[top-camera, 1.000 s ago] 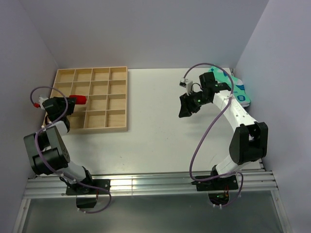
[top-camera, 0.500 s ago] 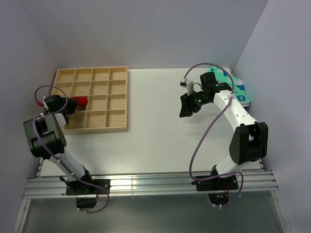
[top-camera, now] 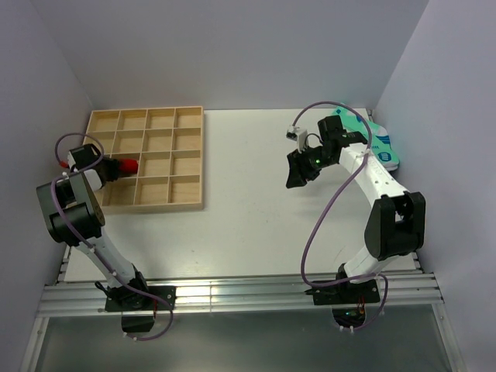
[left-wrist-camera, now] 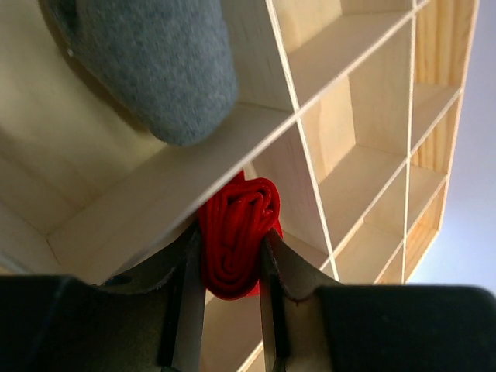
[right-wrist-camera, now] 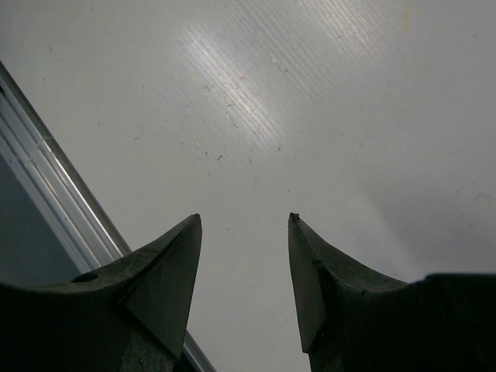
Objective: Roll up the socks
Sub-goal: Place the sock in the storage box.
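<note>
Where the top view looks down on the white table (top-camera: 248, 225), the left gripper (top-camera: 108, 169) sits at the far left of the frame over the wooden tray (top-camera: 147, 111). It is clenched on the rolled red sock (top-camera: 129, 165) at a cell in the tray's left half. The right gripper (top-camera: 297, 175) hangs right of centre over bare table, near the mint-green packet (top-camera: 380, 143) at the right edge.

From the left wrist, both fingers (left-wrist-camera: 188, 310) press the sides of the red sock (left-wrist-camera: 236, 232) at lower centre, just past a wooden divider (left-wrist-camera: 155, 209). Whether the roll touches the cell floor I cannot tell. The grey sock (left-wrist-camera: 155, 62) lies in the neighbouring cell at the upper left.

From the right wrist, the right gripper (right-wrist-camera: 244, 225) is released, jaws apart with nothing between them, above white table. A metal rail (right-wrist-camera: 46, 178) runs along the left side of the frame.
</note>
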You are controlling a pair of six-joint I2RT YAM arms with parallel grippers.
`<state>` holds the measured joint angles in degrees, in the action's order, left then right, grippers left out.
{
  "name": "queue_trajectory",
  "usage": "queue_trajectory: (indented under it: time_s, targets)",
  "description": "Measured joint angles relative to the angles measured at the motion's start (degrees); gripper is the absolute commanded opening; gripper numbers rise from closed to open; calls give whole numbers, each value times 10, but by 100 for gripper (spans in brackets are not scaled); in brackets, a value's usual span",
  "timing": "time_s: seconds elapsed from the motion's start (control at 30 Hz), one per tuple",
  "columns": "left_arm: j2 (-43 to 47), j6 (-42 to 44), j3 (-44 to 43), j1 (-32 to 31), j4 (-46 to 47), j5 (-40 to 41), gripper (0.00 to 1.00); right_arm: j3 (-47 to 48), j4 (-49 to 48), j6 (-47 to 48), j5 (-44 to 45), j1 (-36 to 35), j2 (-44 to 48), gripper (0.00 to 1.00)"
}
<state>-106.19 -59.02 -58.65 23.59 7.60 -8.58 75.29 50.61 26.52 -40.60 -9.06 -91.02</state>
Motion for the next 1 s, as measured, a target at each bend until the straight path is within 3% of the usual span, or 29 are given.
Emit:
queue_trajectory:
  time_s: [0.13,0.47,0.67,1.0]
  targets:
    - [-15,1,-31,0,-39,10,5,0,1,0,0,0,-5,56]
    - [-24,9,-76,-11,-115,39,40,3,13,6,-2,0,-18,56]
    - [-24,13,-97,-19,-148,57,49,7,25,15,-7,3,-23,56]
    - [-21,14,-115,-28,-186,65,55,17,43,22,-10,7,-42,56]
